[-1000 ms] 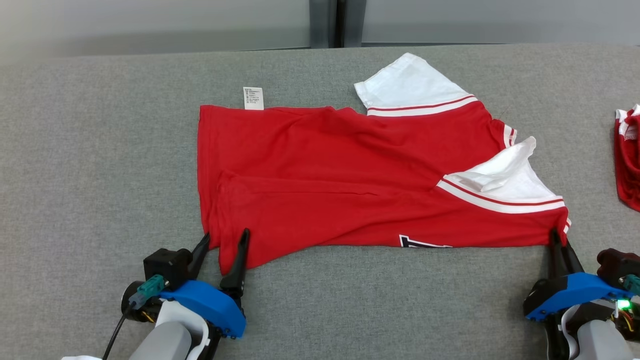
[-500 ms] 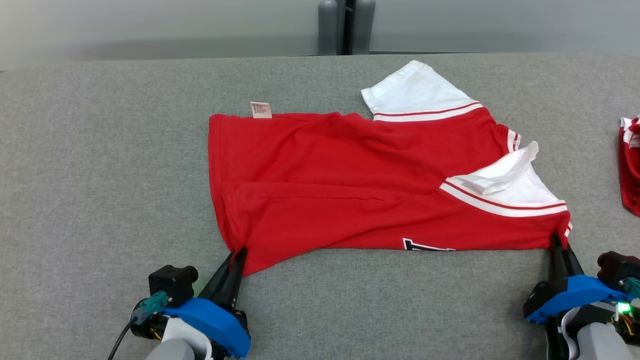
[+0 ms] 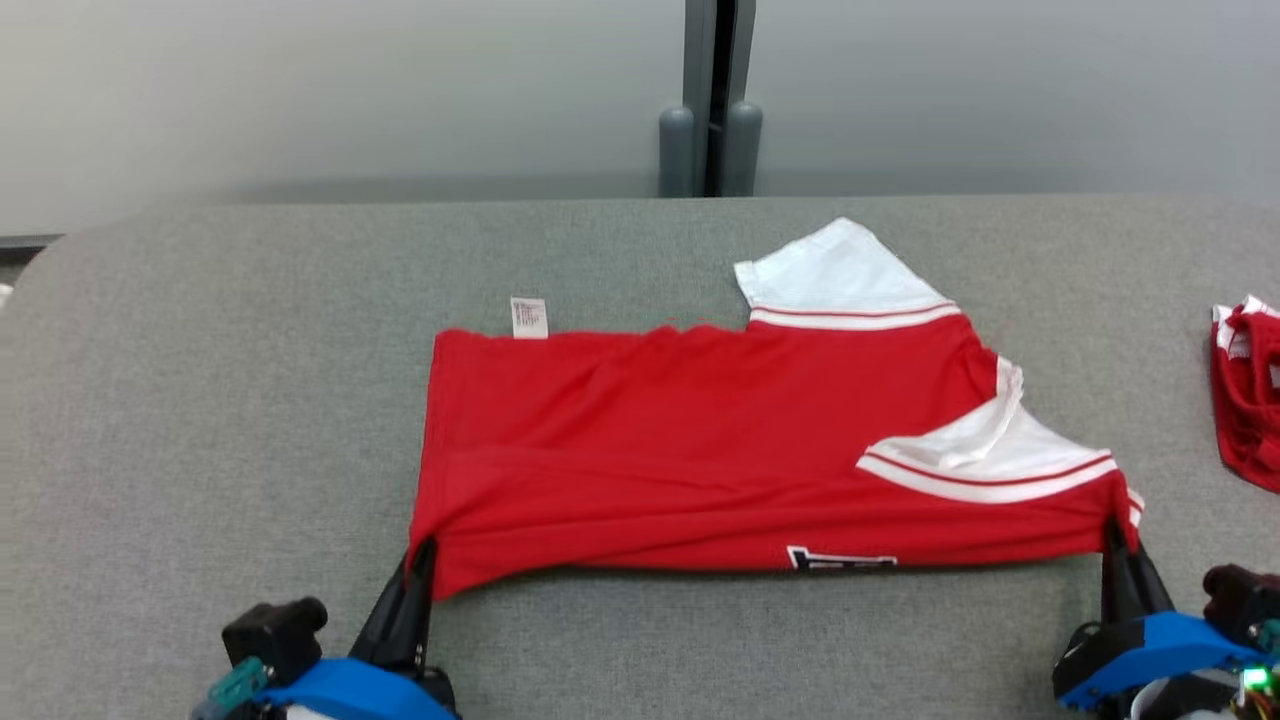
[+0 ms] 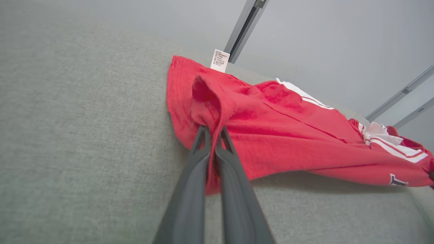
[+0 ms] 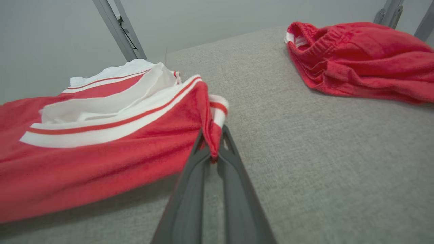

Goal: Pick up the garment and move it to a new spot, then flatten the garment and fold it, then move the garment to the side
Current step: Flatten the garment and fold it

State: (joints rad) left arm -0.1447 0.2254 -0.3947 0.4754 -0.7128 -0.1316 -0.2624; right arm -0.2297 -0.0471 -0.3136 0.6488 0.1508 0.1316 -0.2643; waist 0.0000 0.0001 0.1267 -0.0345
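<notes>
On the table (image 3: 200,420): garment (image 3: 700,440) lies mid-surface, spread wide but creased, with its near edge raised.
Left fingers (image 4: 190,189): clenched on the near hem corner.
Right fingers (image 5: 237,189): clenched on the near shoulder corner.
Done, seemingly: placing, and most of the flattening.
Left, likely: the fold, then the move aside.
Far right: second red garment (image 3: 1245,400), well apart.

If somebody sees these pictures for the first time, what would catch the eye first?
The red garment with white sleeves lies spread on the grey table. The left gripper and the right gripper each pinch one of its near corners. A second red garment lies bunched at the right edge.
</notes>
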